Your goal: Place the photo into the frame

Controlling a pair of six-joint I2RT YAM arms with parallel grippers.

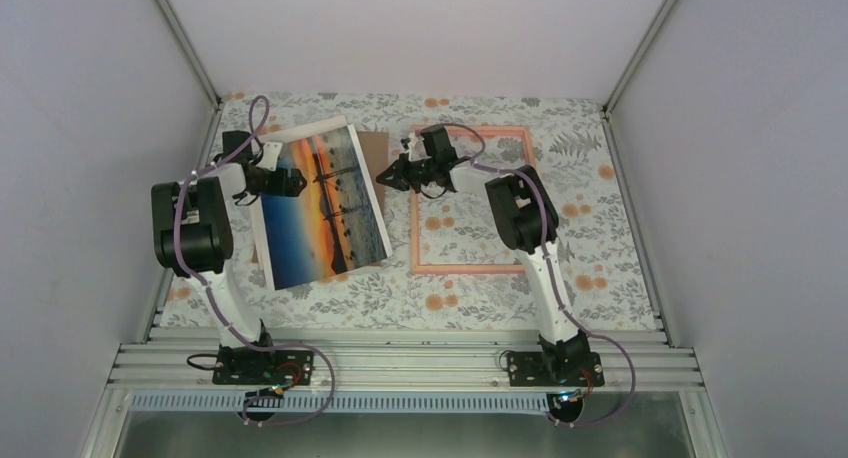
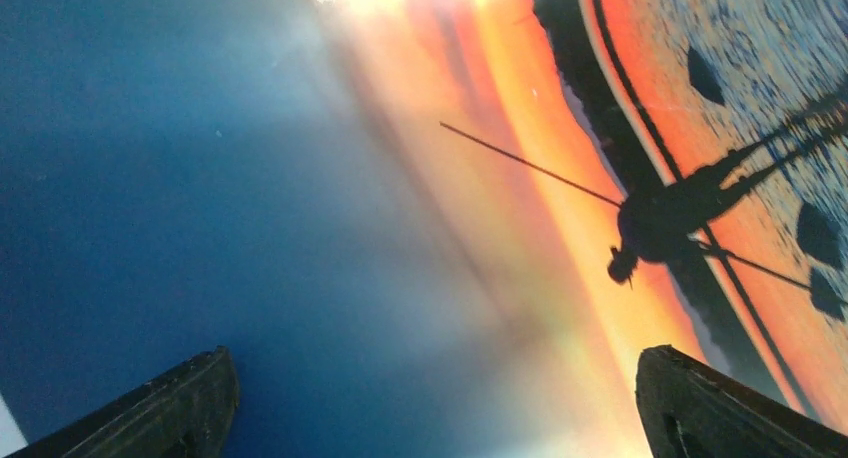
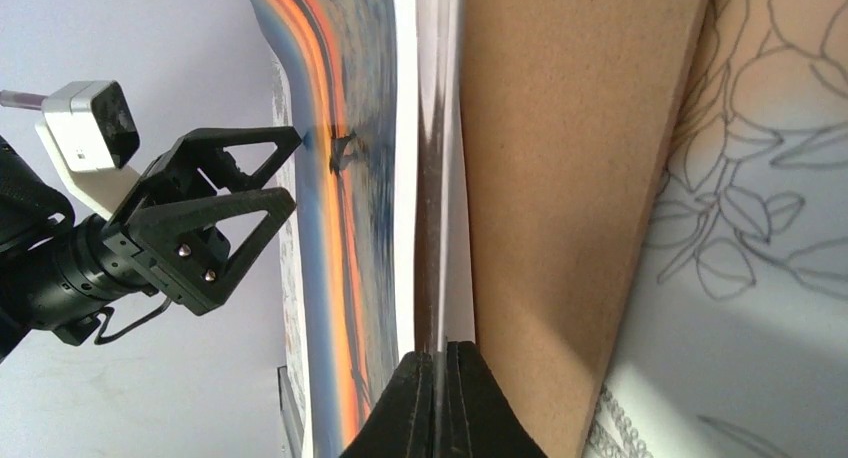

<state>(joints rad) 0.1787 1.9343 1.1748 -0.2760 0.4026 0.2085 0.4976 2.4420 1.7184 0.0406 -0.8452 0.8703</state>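
- The photo [image 1: 320, 203], an orange sunset over blue water, stands tilted up off the floral worktop [image 1: 600, 238], at the left of the scene between the two arms.
- The right fingers [image 1: 390, 175] are pressed together on the photo's white right-hand border, pinching the sheet edge-on.
- The left fingers [image 1: 292, 183] are spread wide at the photo's left side. Their tips rest at the printed face, and nothing is clamped between them.
- The left wrist view is filled by the print: blue fading into orange, with a dark silhouetted figure.
- A brown cardboard [image 1: 373, 143] sheet sits just behind the photo, its corner showing past the top right edge.
- The pink frame [image 1: 470, 268] lies flat on the worktop to the right of the photo, under the right arm, with the floral pattern showing through its opening. The photo is not in it.
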